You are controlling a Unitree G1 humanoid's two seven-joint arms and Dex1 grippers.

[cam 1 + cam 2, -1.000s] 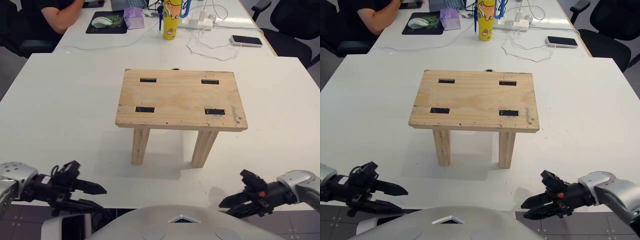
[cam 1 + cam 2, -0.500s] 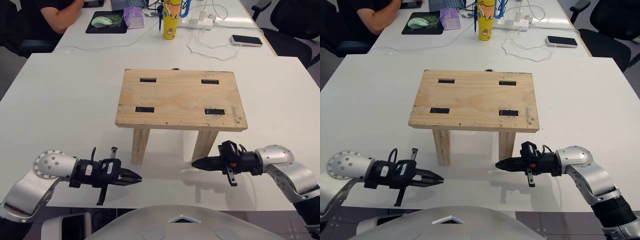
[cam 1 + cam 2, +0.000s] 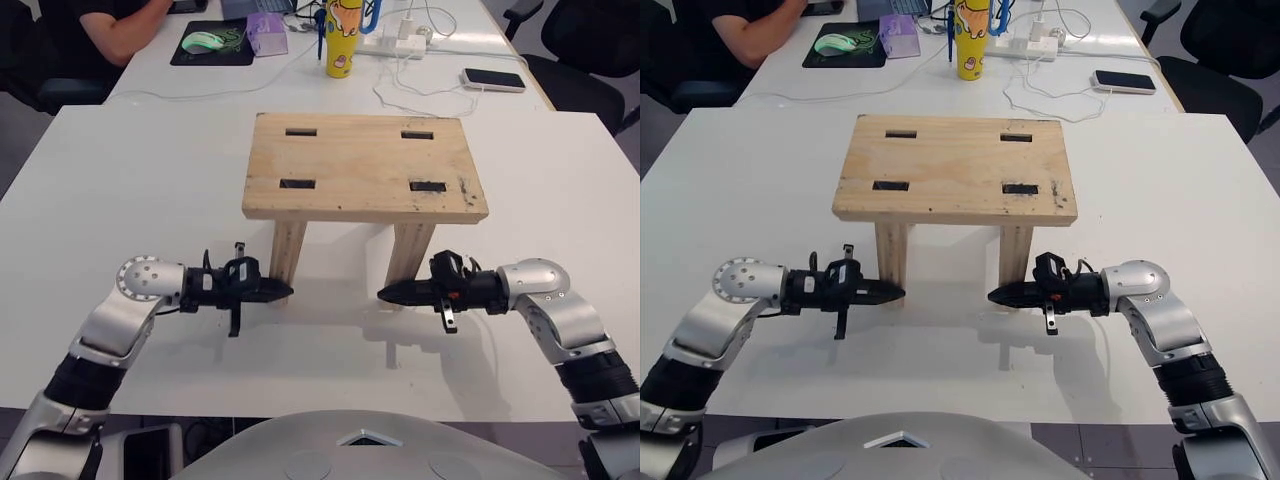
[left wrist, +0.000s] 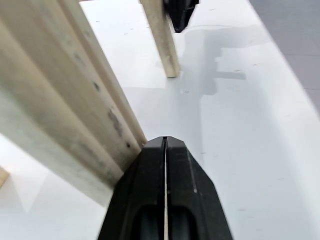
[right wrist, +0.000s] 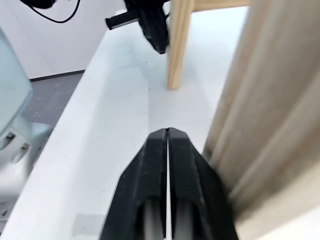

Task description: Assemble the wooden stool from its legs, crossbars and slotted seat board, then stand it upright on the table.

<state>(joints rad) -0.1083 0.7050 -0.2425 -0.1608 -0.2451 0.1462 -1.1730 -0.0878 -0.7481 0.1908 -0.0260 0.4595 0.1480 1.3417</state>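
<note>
Four slots [image 3: 296,184] show dark in the seat board [image 3: 365,160] of the wooden stool [image 3: 955,168], which stands upright on its legs in the middle of the white desk [image 3: 120,180], somewhat nearer the near edge than the far one. Two legs face the near edge: the left front leg [image 3: 287,262] and the right front leg [image 3: 408,262], both planted on the desk top. The left gripper [image 3: 288,291] lies low over the desk with its jaws pressed together, its tip at the foot of the left front leg; in the left wrist view the tip [image 4: 165,142] sits right against the wood, though contact cannot be told for certain. The right gripper [image 3: 383,296] points the opposite way, jaws likewise together, its tip just beside the foot of the right front leg and holding nothing. Both tips aim at each other across the gap between the two legs. Beyond the far edge a second desk [image 3: 440,70] carries a yellow cup [image 3: 343,38], a phone [image 3: 493,79] and a purple box [image 3: 267,34].
</note>
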